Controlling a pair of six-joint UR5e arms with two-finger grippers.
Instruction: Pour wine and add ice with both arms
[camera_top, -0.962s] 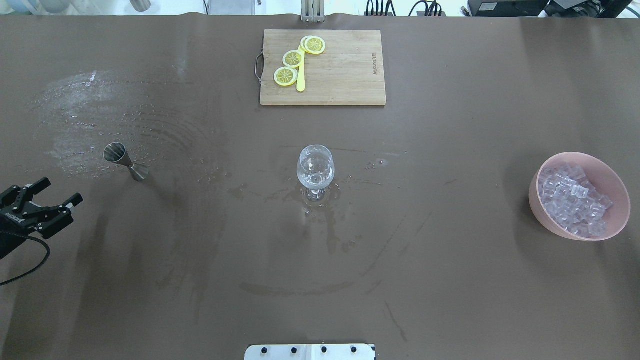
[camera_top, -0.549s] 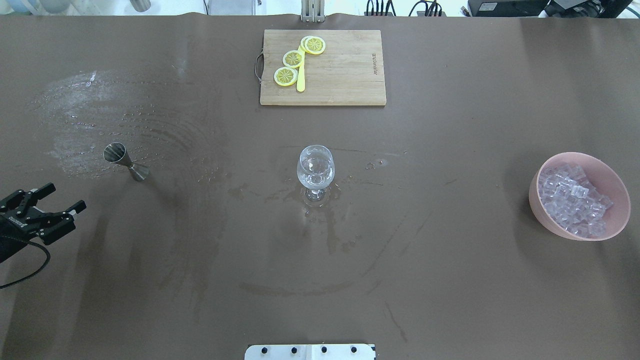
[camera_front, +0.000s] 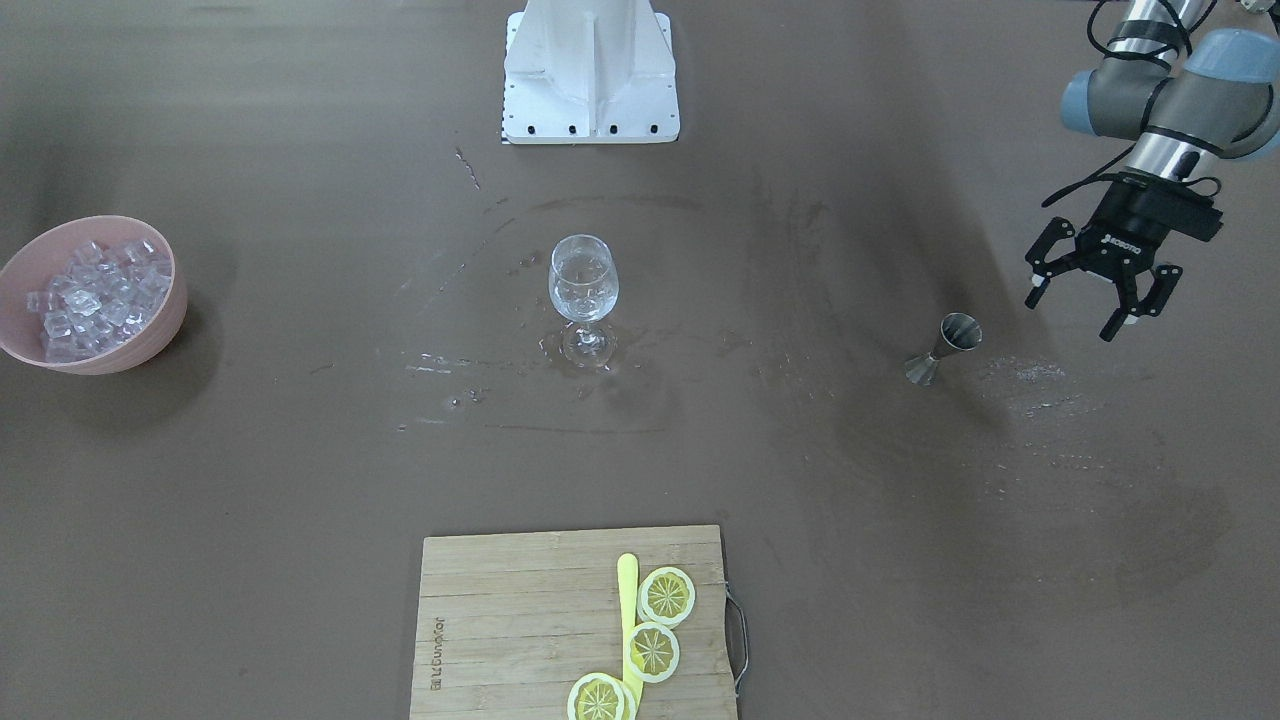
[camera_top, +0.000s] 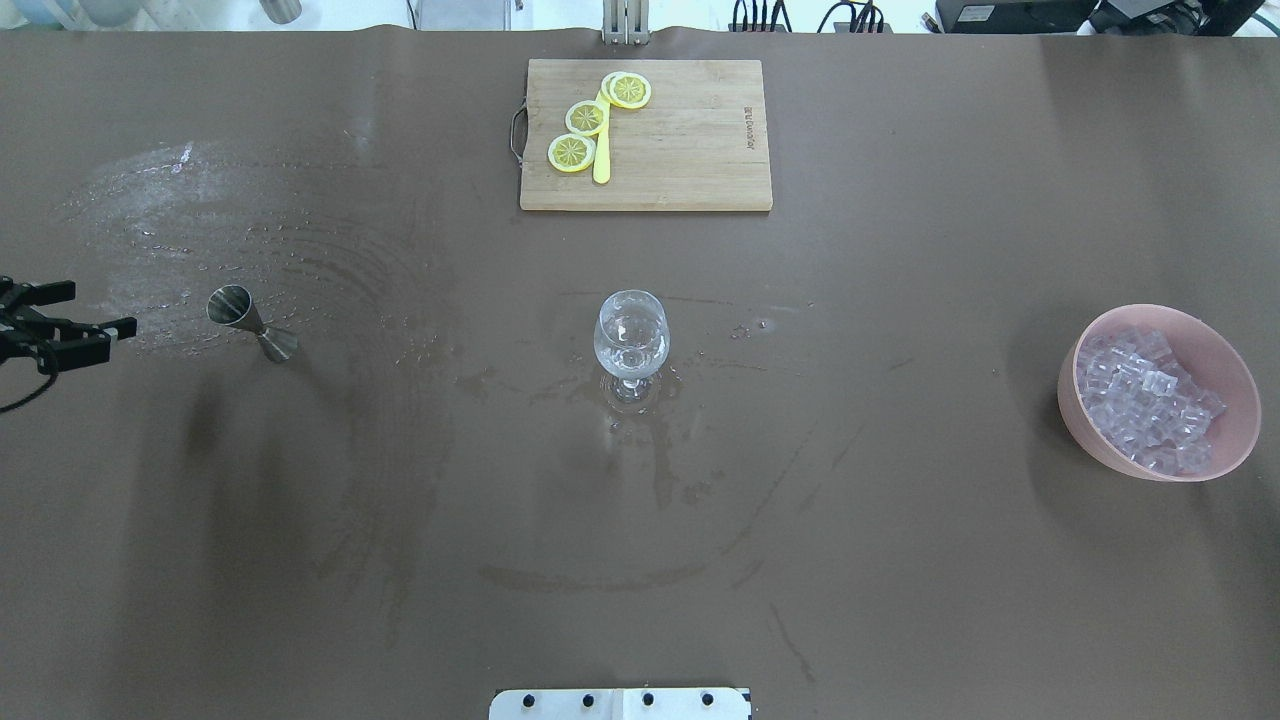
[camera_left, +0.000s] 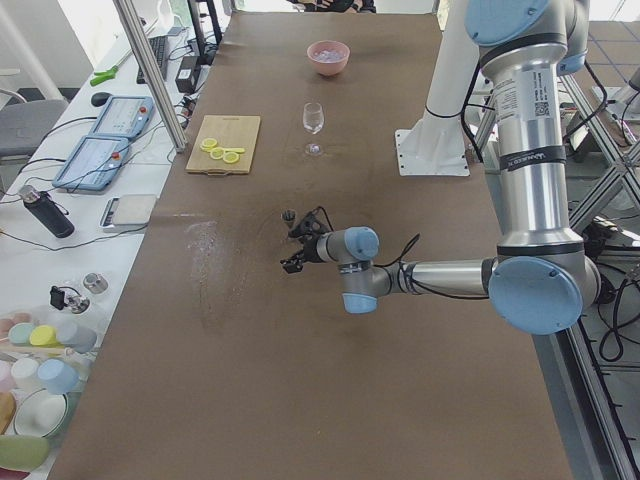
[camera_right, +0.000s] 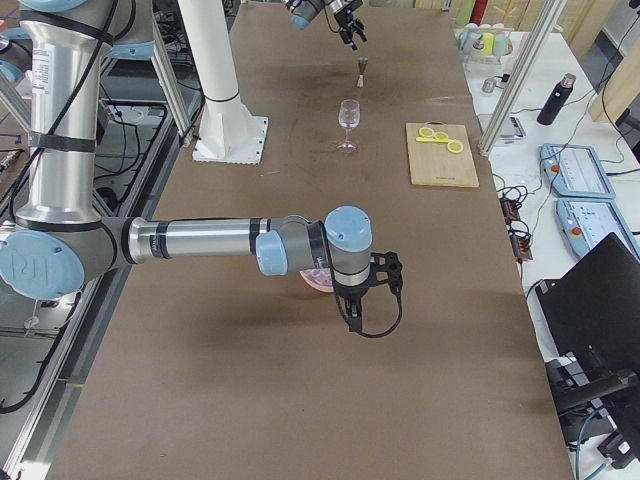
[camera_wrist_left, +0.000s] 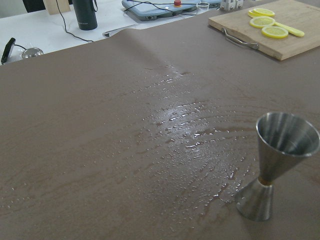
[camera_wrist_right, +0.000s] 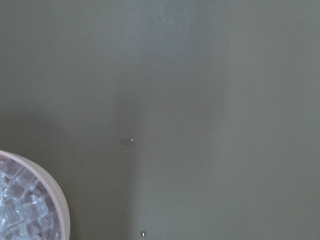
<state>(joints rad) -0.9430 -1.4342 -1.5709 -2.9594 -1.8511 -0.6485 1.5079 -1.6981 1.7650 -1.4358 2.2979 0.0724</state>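
Note:
A clear wine glass (camera_top: 631, 335) stands upright mid-table, also in the front view (camera_front: 583, 280). A steel jigger (camera_top: 250, 322) stands to its left, large in the left wrist view (camera_wrist_left: 277, 160). My left gripper (camera_top: 105, 308) is open and empty, just left of the jigger and level with it; it also shows in the front view (camera_front: 1072, 316). A pink bowl (camera_top: 1090, 440) heaped with ice (camera_top: 1150, 395) sits at the right. My right gripper (camera_right: 372, 298) hovers beside the bowl (camera_wrist_right: 62, 210); it is open.
A wooden cutting board (camera_top: 690, 150) with lemon slices (camera_top: 585, 118) lies at the far middle. A wet patch (camera_top: 160, 210) spreads over the brown table beyond the jigger. The white pedestal (camera_front: 590, 70) stands at the near middle edge.
My left gripper has moved away from the robot's side, from below the jigger to level with it, and a little further left. It stays open. Nothing else moved.

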